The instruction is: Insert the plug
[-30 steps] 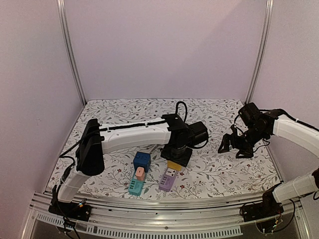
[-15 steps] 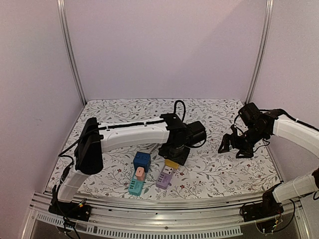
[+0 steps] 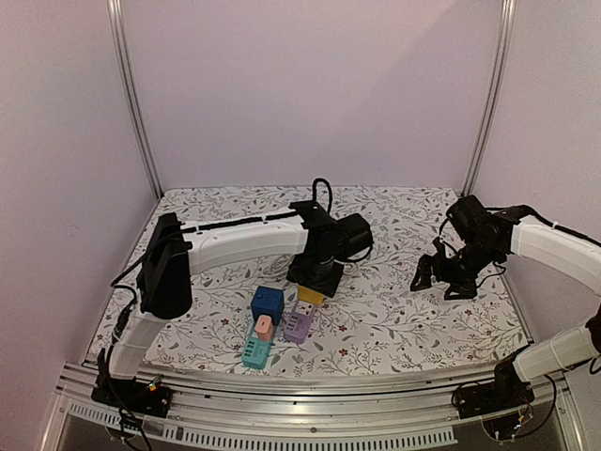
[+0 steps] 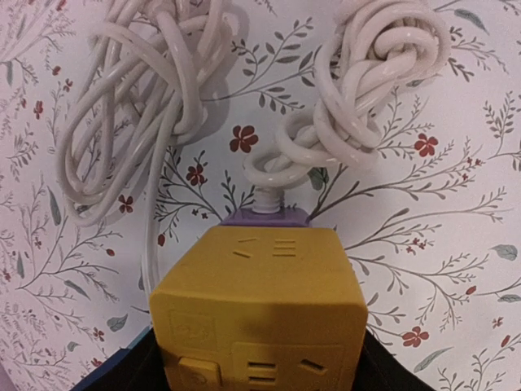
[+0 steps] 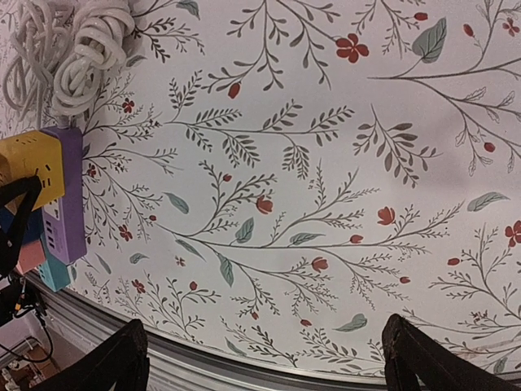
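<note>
A yellow block-shaped plug (image 4: 259, 293) with socket slots on its faces fills the left wrist view. My left gripper (image 4: 256, 373) is shut on it, one dark finger at each side. From above, the left gripper (image 3: 313, 287) holds the yellow plug (image 3: 310, 297) over the table's middle. A purple power strip (image 3: 299, 326) sits against the plug, and its cord end (image 4: 264, 216) shows just beyond the plug. Whether the plug is seated in it I cannot tell. My right gripper (image 3: 441, 279) hangs open at the right, nothing between its fingers (image 5: 122, 358).
Coiled white cords (image 4: 163, 106) lie on the floral cloth beyond the purple strip. A blue cube (image 3: 267, 303) and a teal strip (image 3: 254, 352) with a pink plug (image 3: 265, 327) sit left of the purple strip. The metal front rail (image 3: 310, 390) runs along the near edge.
My left arm has swung left and back with the yellow plug in its grip, and the purple strip has come along with it. The right arm has not moved.
</note>
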`<state>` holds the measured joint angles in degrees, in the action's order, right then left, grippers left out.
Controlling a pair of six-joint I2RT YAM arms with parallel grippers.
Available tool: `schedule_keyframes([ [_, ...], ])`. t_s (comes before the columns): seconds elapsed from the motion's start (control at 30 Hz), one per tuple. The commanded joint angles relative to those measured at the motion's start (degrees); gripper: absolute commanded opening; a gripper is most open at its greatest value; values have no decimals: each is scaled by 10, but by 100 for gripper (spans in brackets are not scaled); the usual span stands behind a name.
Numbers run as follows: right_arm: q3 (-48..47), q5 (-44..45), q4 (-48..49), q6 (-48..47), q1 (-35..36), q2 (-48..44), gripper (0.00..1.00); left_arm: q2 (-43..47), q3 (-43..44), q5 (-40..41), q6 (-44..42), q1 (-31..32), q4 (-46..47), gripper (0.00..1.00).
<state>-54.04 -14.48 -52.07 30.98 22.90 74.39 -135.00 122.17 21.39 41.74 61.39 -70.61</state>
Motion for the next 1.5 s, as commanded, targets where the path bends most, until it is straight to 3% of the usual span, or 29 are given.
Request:
schedule_keyframes([
  [0.0,-17,13,-1,-9,-2,8,99,-38,-38,-10,-11,-16,-35,24],
  [0.27,-39,18,-5,-20,-2,26,99,-12,-11,-12,-39,-20,-14,76],
  [0.47,-66,24,-10,-29,-2,39,99,3,22,1,-39,-27,-21,99],
  [1.07,-151,20,-21,-44,-1,62,99,151,66,46,-81,-37,14,99],
  [1.3,-230,-8,6,-60,-1,54,99,244,59,121,-124,-46,7,99],
  [1.47,-254,-18,45,-67,-2,27,99,317,7,201,-151,-63,10,100],
])
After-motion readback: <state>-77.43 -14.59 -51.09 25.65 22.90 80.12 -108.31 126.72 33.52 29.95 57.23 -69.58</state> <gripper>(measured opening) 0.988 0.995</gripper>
